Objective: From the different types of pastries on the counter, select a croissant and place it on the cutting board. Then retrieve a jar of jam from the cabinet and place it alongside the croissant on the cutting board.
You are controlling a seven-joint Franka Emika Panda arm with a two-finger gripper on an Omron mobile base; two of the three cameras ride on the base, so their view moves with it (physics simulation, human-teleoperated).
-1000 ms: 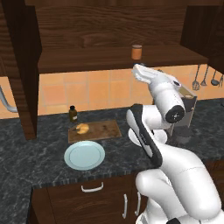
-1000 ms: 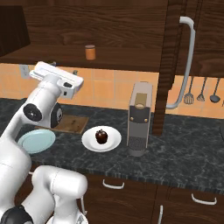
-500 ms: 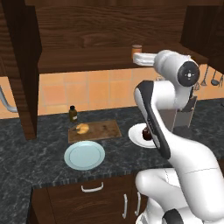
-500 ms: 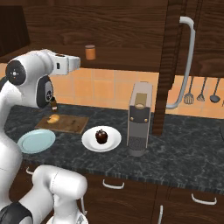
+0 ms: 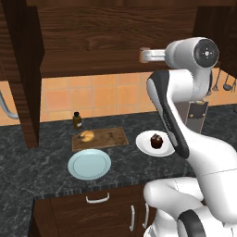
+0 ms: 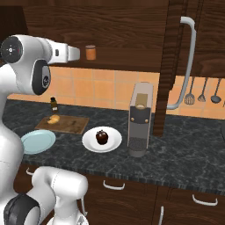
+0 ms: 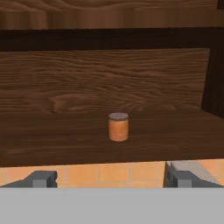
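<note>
One jar of jam (image 7: 118,127) stands upright on the cabinet (image 7: 109,78) shelf, straight ahead of the gripper (image 7: 113,178), whose jaws are spread wide and empty. Down on the table (image 5: 51,159), the croissant (image 5: 86,135) lies on the cutting board (image 5: 109,137).

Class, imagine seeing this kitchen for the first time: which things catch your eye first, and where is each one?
The white arm's open gripper is raised to the cabinet shelf, aimed at the jar of jam standing alone there. Below, the croissant lies on the cutting board, and a cupcake sits on a white plate.
</note>
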